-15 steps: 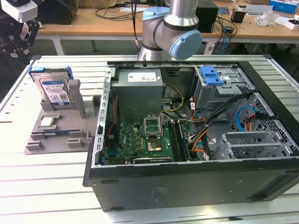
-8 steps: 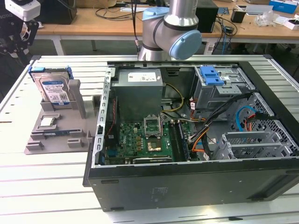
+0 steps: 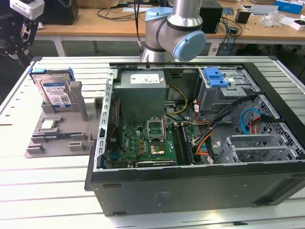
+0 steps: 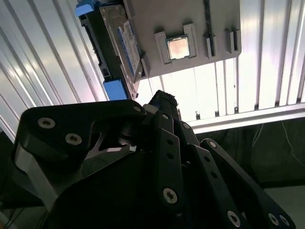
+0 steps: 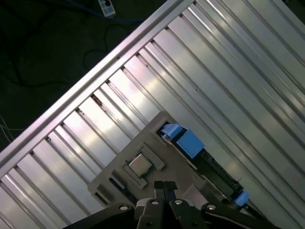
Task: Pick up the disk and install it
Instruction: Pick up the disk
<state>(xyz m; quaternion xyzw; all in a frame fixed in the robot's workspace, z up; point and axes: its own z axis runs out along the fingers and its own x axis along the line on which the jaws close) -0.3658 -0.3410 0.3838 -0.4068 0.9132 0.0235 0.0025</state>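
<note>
Blue-framed silver disk (image 3: 54,90), upright in grey holder (image 3: 59,136) on slatted table (image 3: 19,191); claw (image 5: 164,183) overhead, fingertips together, empty

The silver disk (image 3: 51,82) has a white-and-blue label (image 3: 57,95) and blue caddy (image 3: 37,71); the gripper (image 5: 164,186) is black.

**Ribbed metal over a dark floor**

A pale surface (image 3: 47,191) of ribbed metal slats catches bright glare. Behind it in the exterior view stands a long wooden surface (image 3: 86,21) on white legs. In the first wrist view the floor (image 5: 43,52) is dark, crossed by a blue cable (image 5: 128,19).
</note>
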